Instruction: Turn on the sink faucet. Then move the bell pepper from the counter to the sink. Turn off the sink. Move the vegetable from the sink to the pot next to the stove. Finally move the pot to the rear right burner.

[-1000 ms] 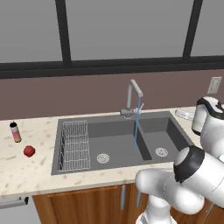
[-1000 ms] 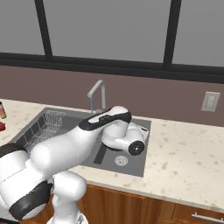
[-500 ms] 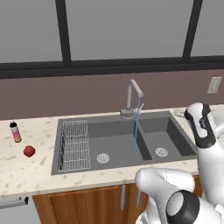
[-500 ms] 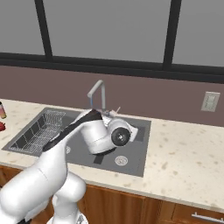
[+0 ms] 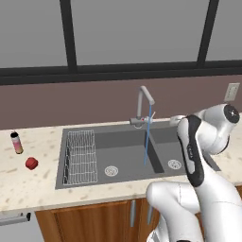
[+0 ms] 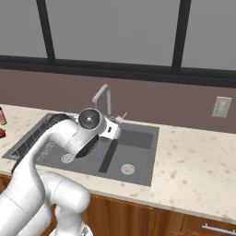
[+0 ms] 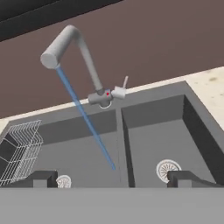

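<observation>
Running water confirms the first step is done: a thin blue stream (image 5: 148, 137) falls from the tall slim grey metal faucet with the angular bent spout (image 5: 143, 105) into the wide dark grey double-basin sink (image 5: 123, 156), landing just left of the divider.

Key relation for the coming move: the small squat red bell pepper (image 5: 31, 163) lies on the beige speckled stone counter (image 5: 28, 186) far out at 9 o'clock from the sink, well apart from the hand (image 7: 112, 177). The hand hangs over the right side of the sink, looking toward the faucet at 12 o'clock; its two dark fingertips (image 7: 42, 178) stand spread wide with nothing between them. Judgement: the arm must swing the whole width of the sink leftward, passing over the white wire rack (image 5: 81, 156) in the left basin. The pepper is squat, with no clear long axis, so approach angle should matter little.

A slim pink-and-tan bottle with a dark cap (image 5: 17, 142) stands just behind the pepper, near 11 o'clock of it; risk of knocking it on the reach.

Surface: flat, uncluttered around the pepper. Room: brown backsplash, dark-framed windows above, wooden cabinets below.
</observation>
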Controlling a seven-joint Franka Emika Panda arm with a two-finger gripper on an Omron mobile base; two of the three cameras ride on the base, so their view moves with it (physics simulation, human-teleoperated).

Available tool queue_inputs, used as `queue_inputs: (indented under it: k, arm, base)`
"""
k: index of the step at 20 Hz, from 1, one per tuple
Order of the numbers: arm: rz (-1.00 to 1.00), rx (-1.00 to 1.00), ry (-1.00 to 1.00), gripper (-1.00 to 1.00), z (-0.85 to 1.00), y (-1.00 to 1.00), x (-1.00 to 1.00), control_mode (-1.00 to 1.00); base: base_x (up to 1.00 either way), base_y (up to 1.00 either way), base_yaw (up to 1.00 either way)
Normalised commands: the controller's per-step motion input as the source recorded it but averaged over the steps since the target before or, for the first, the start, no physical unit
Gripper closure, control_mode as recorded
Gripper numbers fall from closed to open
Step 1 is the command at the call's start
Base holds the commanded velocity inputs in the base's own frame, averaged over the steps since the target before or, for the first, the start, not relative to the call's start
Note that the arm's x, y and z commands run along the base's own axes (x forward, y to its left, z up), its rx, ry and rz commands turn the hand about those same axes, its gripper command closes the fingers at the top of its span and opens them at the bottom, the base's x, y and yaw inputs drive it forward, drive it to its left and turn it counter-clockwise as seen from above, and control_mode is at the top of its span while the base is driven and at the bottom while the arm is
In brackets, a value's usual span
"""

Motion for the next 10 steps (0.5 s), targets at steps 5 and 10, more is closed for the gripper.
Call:
queue_inputs:
  k: [5,10]
  arm:
    - [0.00,-0.13,0.18,-1.00,0.04,0.99,-0.09,-1.00]
    - [0.00,-0.11,0.18,-1.00,0.00,1.00,0.00,-1.00]
  base:
    - [0.00,0.00,0.00]
    - [0.00,0.00,0.00]
